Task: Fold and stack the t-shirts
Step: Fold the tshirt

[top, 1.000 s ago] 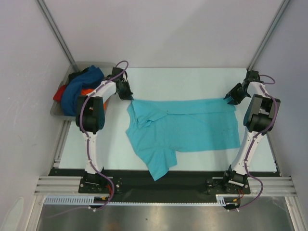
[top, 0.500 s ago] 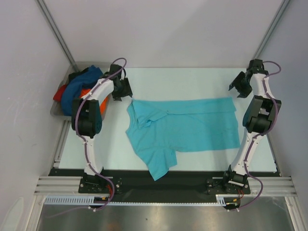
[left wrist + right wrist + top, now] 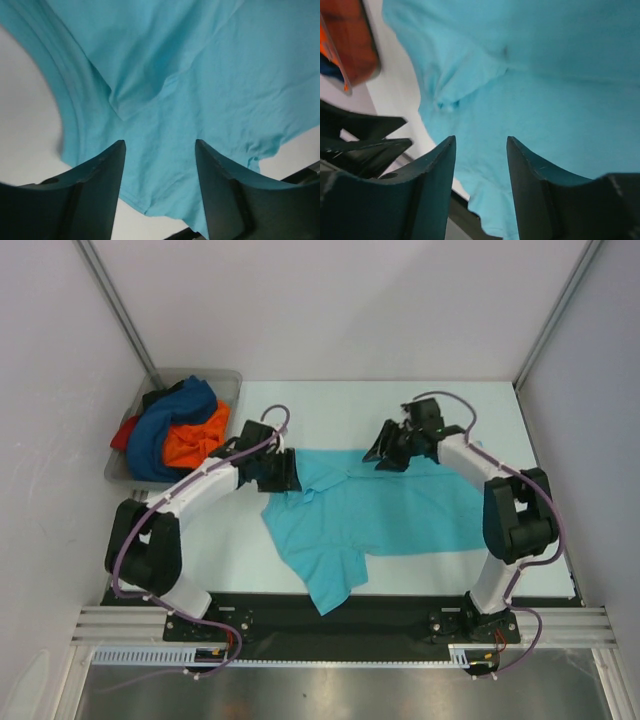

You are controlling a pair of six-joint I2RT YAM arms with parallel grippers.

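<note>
A turquoise t-shirt (image 3: 400, 510) lies spread on the white table, one sleeve pointing toward the near edge and a fold near its collar. My left gripper (image 3: 283, 472) hovers open over the shirt's left shoulder; in the left wrist view its fingers (image 3: 159, 142) frame wrinkled turquoise cloth (image 3: 200, 75) with nothing between them. My right gripper (image 3: 385, 452) hangs open over the shirt's far edge near the collar; in the right wrist view (image 3: 481, 138) only cloth (image 3: 560, 75) lies below. Dark blue (image 3: 165, 425), orange (image 3: 195, 440) and red (image 3: 124, 433) t-shirts lie heaped at the far left.
The heaped shirts fill a grey tray (image 3: 215, 373) in the far left corner. White walls close in the table on three sides, with slanted metal posts in the back corners. The black base rail (image 3: 330, 625) runs along the near edge.
Both grippers let go of the turquoise shirt's far corners and swung inward to its collar area. The left gripper went from shut to open. The shirt's far edge now lies flat.
</note>
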